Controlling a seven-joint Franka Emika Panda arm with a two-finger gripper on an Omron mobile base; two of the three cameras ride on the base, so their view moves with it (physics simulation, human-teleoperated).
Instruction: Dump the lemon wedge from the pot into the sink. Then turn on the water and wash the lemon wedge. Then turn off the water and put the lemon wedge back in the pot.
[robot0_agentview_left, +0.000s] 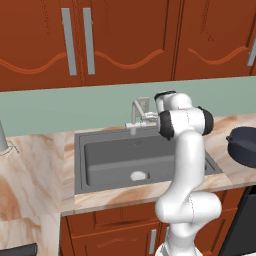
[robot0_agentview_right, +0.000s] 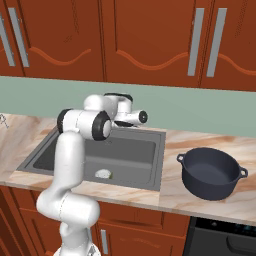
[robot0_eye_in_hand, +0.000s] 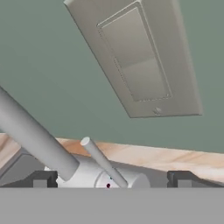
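Two dark fingertips (robot0_eye_in_hand: 39, 180) stood wide apart, holding nothing, either side of the faucet (robot0_eye_in_hand: 100, 177), whose thin lever (robot0_eye_in_hand: 101, 161) rose between them, tilted. Below lay the sink (robot0_agentview_left: 107, 155), the lemon wedge (robot0_agentview_left: 148, 175) beside its drain (robot0_agentview_left: 138, 175); the pot (robot0_agentview_right: 210, 172) sat on the counter to the right.

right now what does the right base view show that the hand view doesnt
Right base view alone: the pot upright on the counter right of the sink, the drain with the lemon wedge beside it, and the cabinets. Hand view alone: a wall plate on the green wall, and the open gripper straddling the faucet base. Both: the marble counter.
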